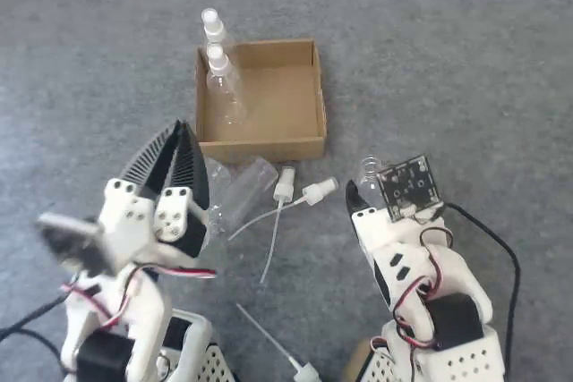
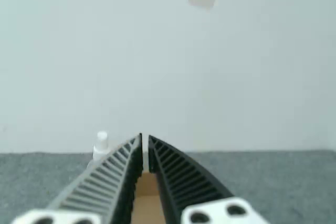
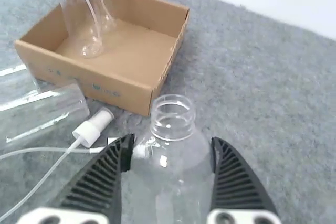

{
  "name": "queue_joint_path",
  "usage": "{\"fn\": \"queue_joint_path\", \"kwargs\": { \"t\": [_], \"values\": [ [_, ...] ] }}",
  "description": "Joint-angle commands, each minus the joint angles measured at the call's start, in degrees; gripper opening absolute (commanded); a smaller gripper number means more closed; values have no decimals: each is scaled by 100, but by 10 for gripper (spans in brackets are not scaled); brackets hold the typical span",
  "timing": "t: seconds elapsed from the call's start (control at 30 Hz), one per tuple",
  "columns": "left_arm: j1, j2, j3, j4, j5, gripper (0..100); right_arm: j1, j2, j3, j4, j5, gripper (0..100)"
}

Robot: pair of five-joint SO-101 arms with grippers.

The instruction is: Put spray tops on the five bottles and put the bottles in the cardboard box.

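— Grey tabletop (image 1: 466, 69); left end effector (image 2: 145, 149)?
— Pressed together; lying bottles (image 1: 242, 183) beside it hard to make out.
— And right end effector (image 3: 170, 148)?
— Pinching uncapped bottle (image 3: 170, 124), base cut off. Toward far edge, cardboard box (image 1: 277, 87); open room at right edge.

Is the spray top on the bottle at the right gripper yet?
Off. The clear plastic bottle in the right gripper shows a bare, open neck.

One capped bottle (image 1: 224, 91) is stood in the cardboard box (image 1: 264, 147), a second bottle (image 1: 213, 26) seemingly behind it; spray tops (image 1: 285, 187) and uncapped bottles (image 1: 243, 187) are laid before it.
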Motion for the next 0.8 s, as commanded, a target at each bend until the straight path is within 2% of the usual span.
{"fn": "queue_joint_path", "kwargs": {
  "t": [0.0,0.27,0.43,0.77],
  "values": [
    [0,-105,-215,-800,185,11,-31,-549,70,-119,70,76],
    [0,-105,-259,-1495,202,11,-40,-1411,457,-136,70,76],
    [9,-114,-365,-1934,202,11,-444,-1411,624,-145,79,76],
    [738,-149,-936,-1600,193,11,-479,-1411,695,-136,79,76]
  ]
}}
